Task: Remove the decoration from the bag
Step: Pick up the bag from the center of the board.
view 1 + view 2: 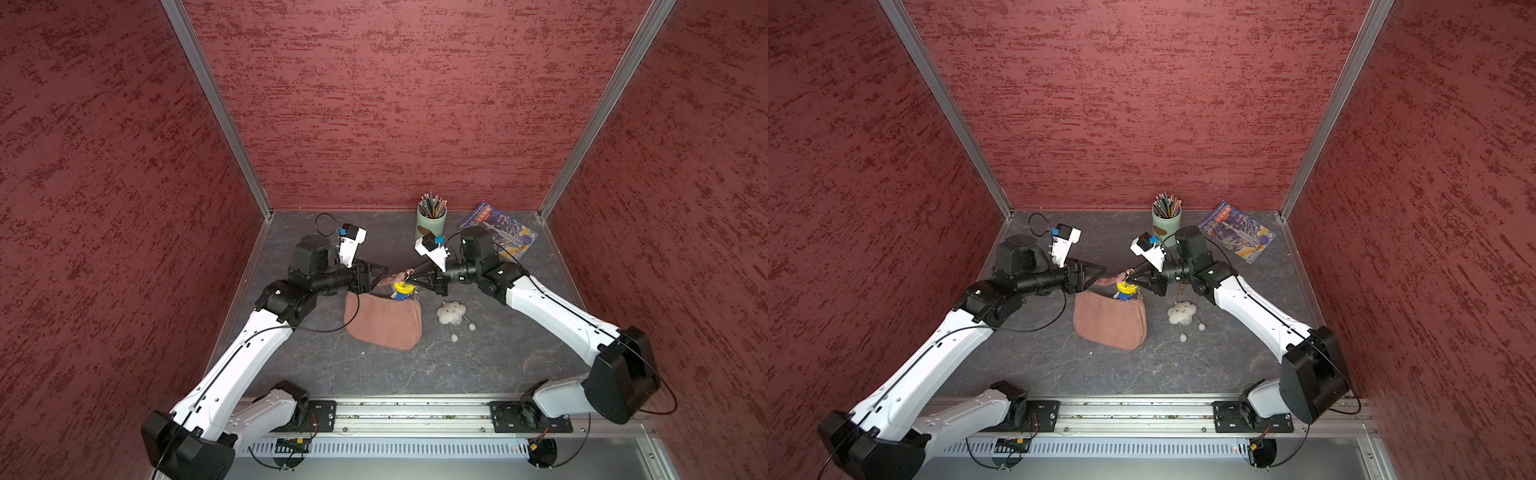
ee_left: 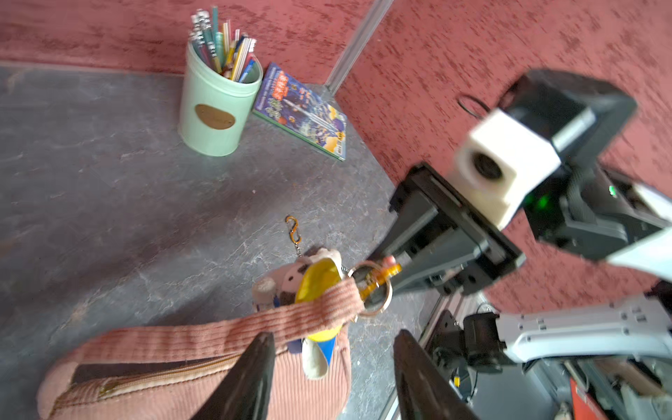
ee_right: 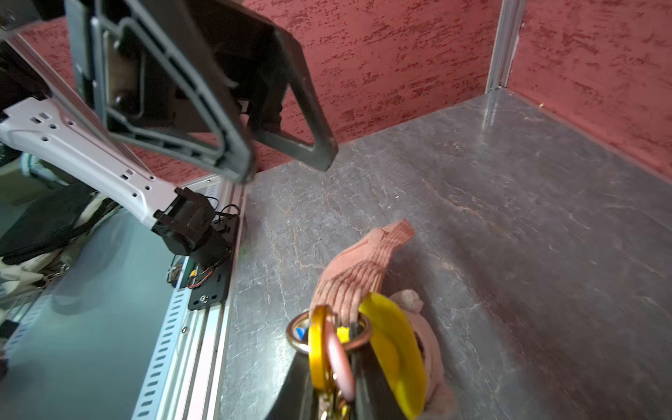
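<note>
The pink bag [image 1: 384, 324] [image 1: 1111, 324] [image 2: 174, 385] hangs above mid-table, its strap [image 2: 291, 316] [image 3: 363, 269] lifted at the end with the metal ring [image 2: 374, 291] [image 3: 327, 334]. The decoration [image 1: 402, 289] [image 1: 1124, 289] [image 2: 316, 280] [image 3: 396, 349], a small plush with yellow and blue parts, hangs at that ring. My right gripper [image 1: 412, 277] [image 1: 1133, 275] [image 2: 382, 271] [image 3: 334, 363] is shut on the decoration's orange clasp [image 2: 380, 280] [image 3: 318, 349] at the ring. My left gripper [image 1: 381, 275] [image 1: 1100, 272] [image 2: 334, 363] [image 3: 283, 167] stands open just beside the strap, holding nothing.
A white cloud plush [image 1: 451, 313] [image 1: 1181, 312] lies on the table right of the bag. An orange carabiner [image 2: 292, 229] is chained to the cloud plush. At the back stand a green pencil cup [image 1: 431, 224] [image 1: 1166, 226] [image 2: 218, 105] and a blue book [image 1: 498, 230] [image 1: 1237, 230] [image 2: 302, 112].
</note>
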Motion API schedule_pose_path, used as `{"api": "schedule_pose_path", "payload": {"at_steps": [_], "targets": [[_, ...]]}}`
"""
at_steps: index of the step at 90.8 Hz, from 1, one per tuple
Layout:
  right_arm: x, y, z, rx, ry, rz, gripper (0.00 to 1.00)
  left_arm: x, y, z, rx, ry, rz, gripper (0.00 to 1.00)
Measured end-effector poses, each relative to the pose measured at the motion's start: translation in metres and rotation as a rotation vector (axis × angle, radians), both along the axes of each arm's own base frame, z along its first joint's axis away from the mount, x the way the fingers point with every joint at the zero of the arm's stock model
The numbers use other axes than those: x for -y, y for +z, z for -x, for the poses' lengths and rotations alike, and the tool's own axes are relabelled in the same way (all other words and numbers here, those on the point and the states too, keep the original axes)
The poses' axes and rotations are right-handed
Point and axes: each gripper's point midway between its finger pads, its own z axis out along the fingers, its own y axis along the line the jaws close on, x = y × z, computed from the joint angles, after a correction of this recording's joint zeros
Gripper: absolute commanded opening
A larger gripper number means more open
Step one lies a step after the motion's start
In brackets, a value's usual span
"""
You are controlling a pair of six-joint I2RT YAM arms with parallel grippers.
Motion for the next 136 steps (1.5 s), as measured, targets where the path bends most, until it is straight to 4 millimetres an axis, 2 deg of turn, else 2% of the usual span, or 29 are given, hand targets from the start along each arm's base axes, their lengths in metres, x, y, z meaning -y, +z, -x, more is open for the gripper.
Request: {"api": "schedule_pose_path", "payload": {"at_steps": [11,18,29,41,59,74,89,107,129,136], "targets": [[0.001,-0.004,0.004,-0.059,0.053,0.03,0.07,0.013,-0.007,0.026,0.219,-0.155,-0.108,0.68],[0.003,-0.012,0.01,-0.103,0.075,0.048,0.08,0.024,-0.015,0.033,0.327,-0.232,-0.179,0.68],[0.005,-0.022,0.017,-0.161,0.098,0.068,0.08,0.037,-0.03,0.029,0.451,-0.302,-0.288,0.67],[0.006,-0.024,0.023,-0.188,0.119,0.069,0.09,0.046,-0.05,0.022,0.525,-0.36,-0.388,0.66],[0.005,-0.022,0.027,-0.203,0.143,0.065,0.1,0.051,-0.074,0.019,0.548,-0.439,-0.481,0.62],[0.007,-0.023,0.032,-0.222,0.165,0.066,0.09,0.05,-0.082,0.019,0.576,-0.476,-0.535,0.58],[0.007,-0.023,0.035,-0.227,0.18,0.065,0.07,0.05,-0.079,0.018,0.617,-0.49,-0.561,0.47],[0.007,-0.024,0.038,-0.236,0.192,0.064,0.07,0.052,-0.076,0.019,0.66,-0.507,-0.586,0.18],[0.007,-0.029,0.038,-0.256,0.193,0.073,0.07,0.049,-0.07,0.018,0.685,-0.49,-0.613,0.0],[0.007,-0.029,0.037,-0.259,0.193,0.075,0.07,0.046,-0.066,0.017,0.691,-0.476,-0.622,0.0]]}}
